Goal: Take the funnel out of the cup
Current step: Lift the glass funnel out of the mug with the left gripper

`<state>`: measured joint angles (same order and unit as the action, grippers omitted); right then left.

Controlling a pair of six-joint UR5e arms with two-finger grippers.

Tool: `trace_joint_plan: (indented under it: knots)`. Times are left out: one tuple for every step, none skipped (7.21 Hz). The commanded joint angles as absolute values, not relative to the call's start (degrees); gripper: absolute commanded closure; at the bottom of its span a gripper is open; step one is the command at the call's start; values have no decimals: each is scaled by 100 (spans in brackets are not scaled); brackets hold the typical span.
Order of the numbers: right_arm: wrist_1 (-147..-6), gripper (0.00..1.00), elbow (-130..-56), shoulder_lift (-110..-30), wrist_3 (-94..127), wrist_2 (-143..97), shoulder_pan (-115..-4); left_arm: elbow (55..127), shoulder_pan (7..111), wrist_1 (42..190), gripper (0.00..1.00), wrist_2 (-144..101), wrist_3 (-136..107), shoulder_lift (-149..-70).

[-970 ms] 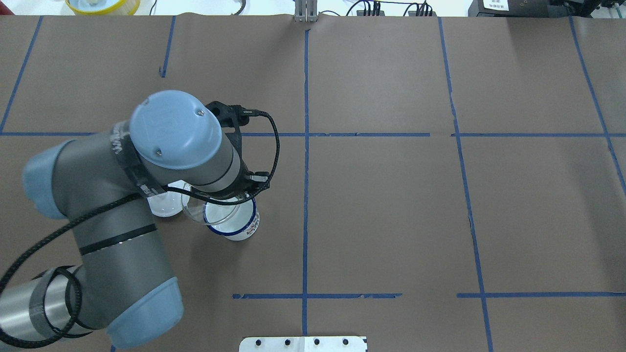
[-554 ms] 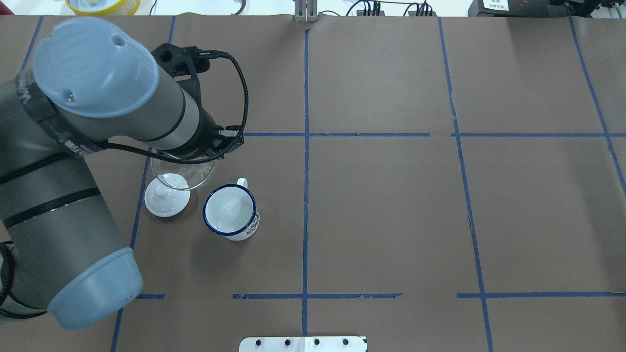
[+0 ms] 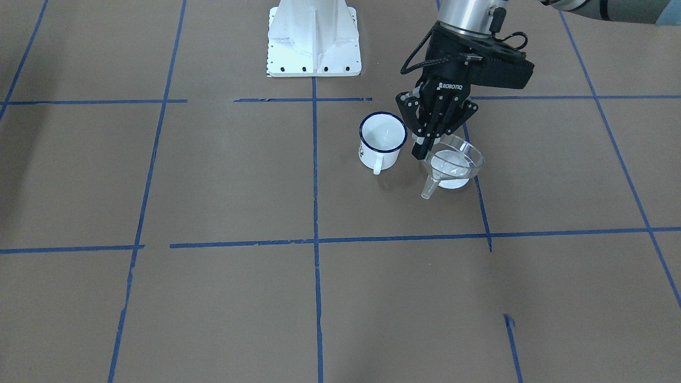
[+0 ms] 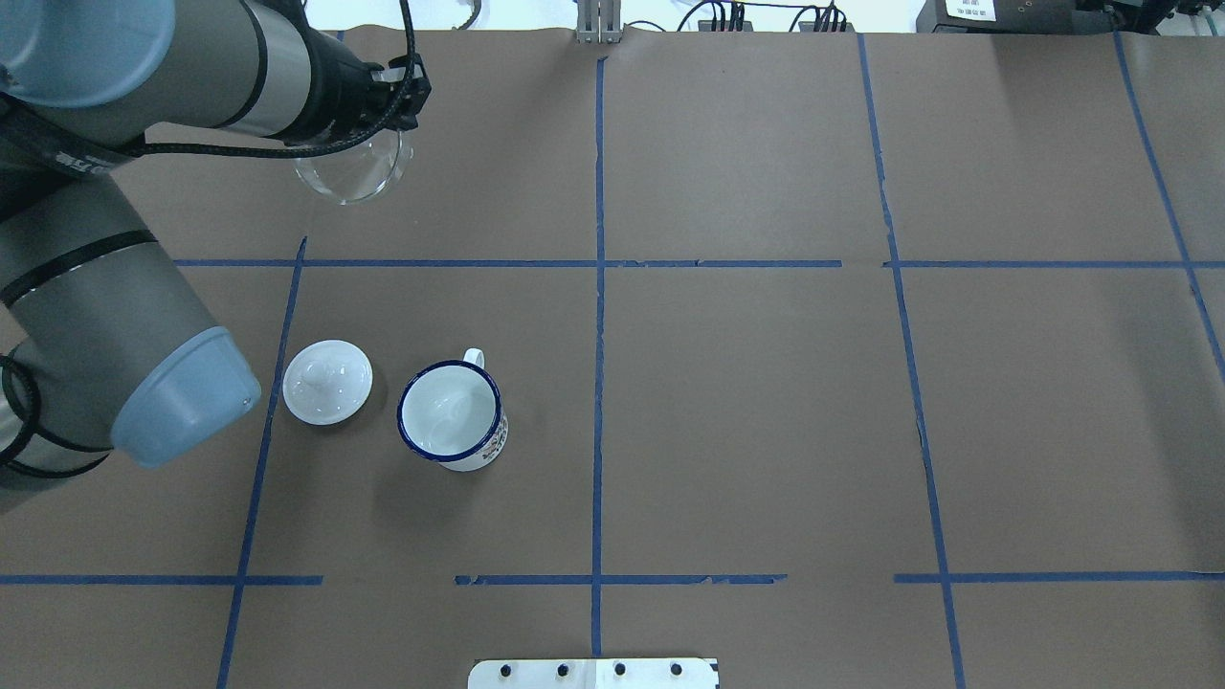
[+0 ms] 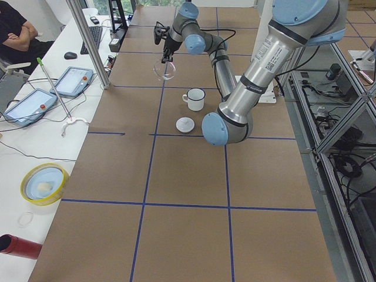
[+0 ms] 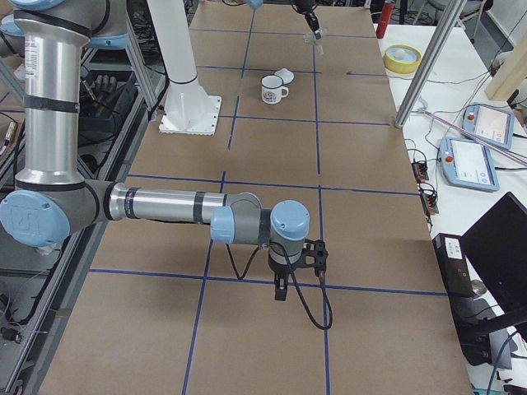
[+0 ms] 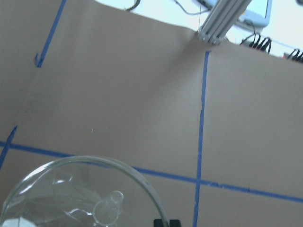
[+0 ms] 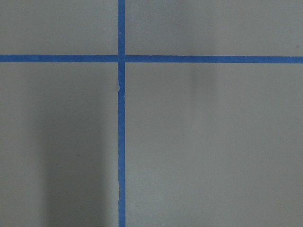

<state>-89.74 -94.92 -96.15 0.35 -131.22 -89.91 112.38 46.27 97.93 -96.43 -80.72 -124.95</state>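
Carrying phase: your left end effector point(image 3: 424, 148) is clamped on the funnel point(image 3: 453, 163) rim, clear of the cup point(image 3: 382, 139); next, lower to the surface point(image 3: 213, 186) and release

Bright, even overhead light. A soft shadow lies beside the cup point(image 4: 450, 413) on the matte surface point(image 4: 766, 402). Left wrist view looks soft, blown out along its top.

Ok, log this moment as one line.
left pincer: shut on funnel | funnel: out of cup, aloft | cup: upright, empty | right pincer: open, empty
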Motion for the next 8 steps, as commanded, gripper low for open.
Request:
trace_joint_plan:
  knots:
    - [-8974,0,-9492,-9615,35,-13122,-8991,9991,4659,11577,100,-8627,-9318,-12349]
    - [-8974,0,-9492,-9615,35,-13122,-8991,9549,4632,12228,100,-8100,-9917,-12192]
    - [-8974,0,-9492,-9615,35,-13122,-8991,9084,4606,12983,100,-7599,-10375,-12034]
    - [-8974,0,-9492,-9615,35,-13122,-8991,8644,4344,13408,100,-7002,-10702,-12024]
    - [-8974,0,-9492,-9615,35,-13122,-8991,8335,3959,13447,100,-6361,-10992,-12015]
    - [-8974,0,-9492,-9615,35,-13122,-8991,7975,3816,13700,100,-6033,-11230,-12032]
    - [-8974,0,-9492,-9615,35,-13122,-8991,7754,3675,13920,100,-5916,-11267,-12032]
    - [-8974,0,-9492,-9615,35,-13122,-8991,7578,3604,13931,100,-5880,-11276,-12041]
